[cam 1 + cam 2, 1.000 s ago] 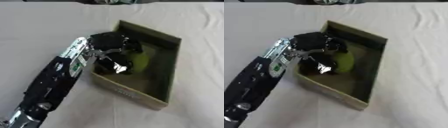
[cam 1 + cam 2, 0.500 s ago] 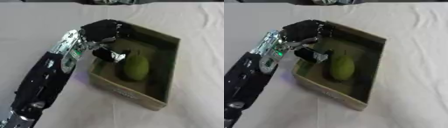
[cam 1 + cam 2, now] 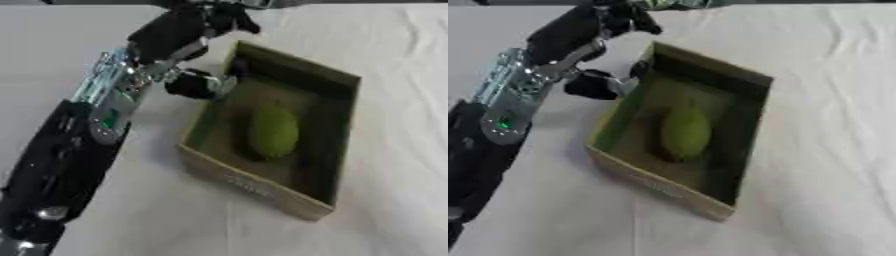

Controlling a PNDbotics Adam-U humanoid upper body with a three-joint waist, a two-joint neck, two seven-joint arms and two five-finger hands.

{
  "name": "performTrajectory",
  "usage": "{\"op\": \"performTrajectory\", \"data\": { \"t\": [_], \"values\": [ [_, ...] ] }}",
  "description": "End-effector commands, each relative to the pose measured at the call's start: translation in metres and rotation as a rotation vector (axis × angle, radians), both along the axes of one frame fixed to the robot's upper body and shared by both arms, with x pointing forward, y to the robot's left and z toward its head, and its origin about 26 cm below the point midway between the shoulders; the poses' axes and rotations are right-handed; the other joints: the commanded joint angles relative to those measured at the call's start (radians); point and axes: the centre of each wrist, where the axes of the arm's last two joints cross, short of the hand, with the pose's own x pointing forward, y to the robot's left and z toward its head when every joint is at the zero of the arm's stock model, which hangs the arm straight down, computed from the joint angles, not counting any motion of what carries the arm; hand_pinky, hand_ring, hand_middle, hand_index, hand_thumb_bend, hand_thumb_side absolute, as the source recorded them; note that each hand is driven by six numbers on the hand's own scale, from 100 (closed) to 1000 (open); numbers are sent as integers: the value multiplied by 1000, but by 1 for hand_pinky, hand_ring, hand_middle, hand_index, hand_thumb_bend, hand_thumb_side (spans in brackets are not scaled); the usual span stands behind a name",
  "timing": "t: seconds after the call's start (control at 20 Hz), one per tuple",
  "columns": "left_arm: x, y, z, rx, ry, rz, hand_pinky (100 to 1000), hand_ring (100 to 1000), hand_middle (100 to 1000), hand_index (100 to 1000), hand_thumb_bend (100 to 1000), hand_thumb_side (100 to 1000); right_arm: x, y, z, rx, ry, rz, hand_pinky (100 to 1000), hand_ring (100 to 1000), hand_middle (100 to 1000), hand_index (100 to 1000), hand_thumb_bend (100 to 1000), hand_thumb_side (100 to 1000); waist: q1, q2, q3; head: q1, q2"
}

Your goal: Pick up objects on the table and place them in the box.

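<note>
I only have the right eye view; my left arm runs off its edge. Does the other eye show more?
Observer: Yes, the left eye view shows the forearm down to a silver joint near the lower left corner.
Operator: Hand over the box there?
Observer: The left hand shows beside the far left corner of the box, apart from the green fruit inside.
Operator: Right hand?
Observer: In neither view.

White-clothed table (image 3: pixel 385 60), open box (image 3: pixel 302 200) resting on it, seemingly cardboard
</note>
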Motion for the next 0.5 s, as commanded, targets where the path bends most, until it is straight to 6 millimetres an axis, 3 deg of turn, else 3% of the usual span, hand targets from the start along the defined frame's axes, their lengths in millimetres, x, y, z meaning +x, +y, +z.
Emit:
{"op": "performTrajectory", "data": {
  "t": [0.05,0.25,0.5],
  "values": [
    [-9,34,22,-156,-40,31,637,740,688,824,100,495,-5,1,10,14,-51,18,811,724,586,746,100,470,-4,-25,6,-11,-5],
    [-11,83,18,-337,21,146,622,736,677,821,100,556,-4,5,11,39,-75,56,811,722,586,745,100,470,-11,-23,21,-25,-11],
    [-33,128,26,-623,60,182,627,736,670,818,100,589,-3,9,14,73,-118,96,811,717,586,745,100,459,-18,-18,35,-42,-15]
  ]
}}
